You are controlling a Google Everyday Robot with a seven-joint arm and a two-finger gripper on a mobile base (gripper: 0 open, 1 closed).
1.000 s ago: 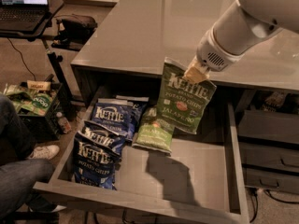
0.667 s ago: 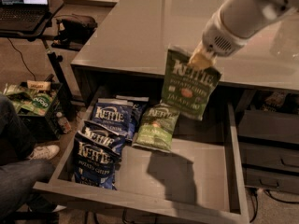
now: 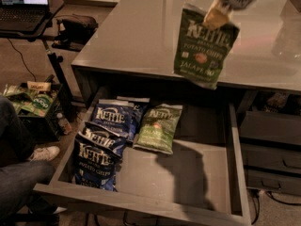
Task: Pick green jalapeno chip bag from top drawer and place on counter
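Note:
My gripper is at the top right, shut on the top edge of a green jalapeno chip bag. The bag hangs upright in the air, above the front edge of the counter. Below, the top drawer is pulled open. A second green jalapeno bag lies flat in it, towards the back. Several dark blue Kettle bags lie at the drawer's left. The right part of the drawer floor is bare.
A laptop sits on a black stand at the top left. A box of snack bags stands on the floor at left. A person's leg and white shoe are at the lower left. Dark stacked drawers are at right.
My gripper has risen and moved back toward the counter with the green bag. The bag now hangs higher, over the counter's front edge rather than over the drawer.

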